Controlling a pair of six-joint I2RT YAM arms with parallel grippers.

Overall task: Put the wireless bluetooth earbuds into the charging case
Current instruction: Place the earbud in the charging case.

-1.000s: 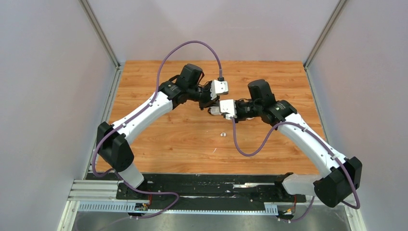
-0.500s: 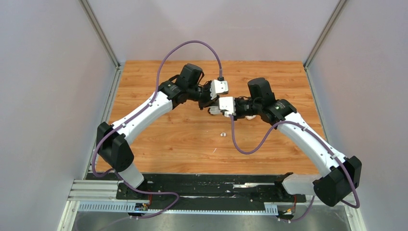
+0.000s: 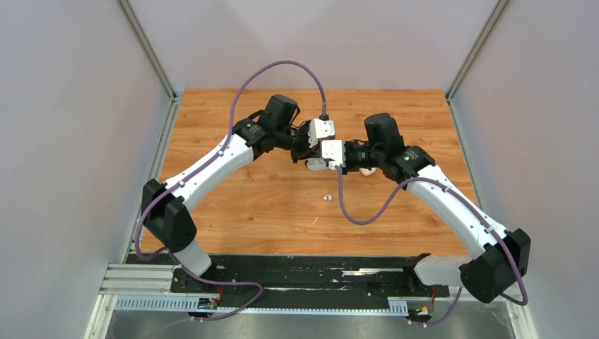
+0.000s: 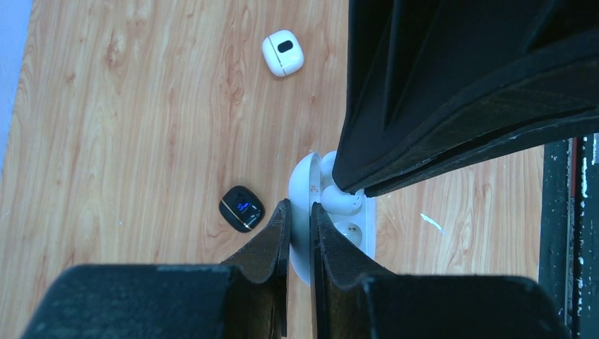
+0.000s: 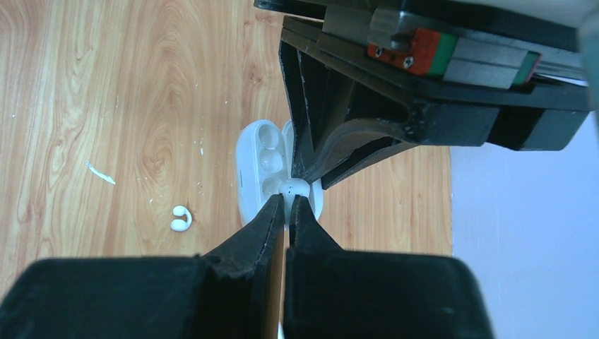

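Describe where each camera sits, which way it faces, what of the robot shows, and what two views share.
Top external: above and behind the bases, looking down on the table; left arm and right arm whole.
Left wrist: on its wrist, facing down past the left hand, shut on the lid of the charging case.
Right wrist: on its wrist, facing down past the right hand, shut on a white earbud over that case.
Shared: both wrist views, the case; top and right wrist, the loose earbud.

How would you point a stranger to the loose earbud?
On the wooden table, find the open white case held at its centre. Just toward the near edge lies a tiny white curled earbud, alone on bare wood, unlike its twin pinched in the right claw.
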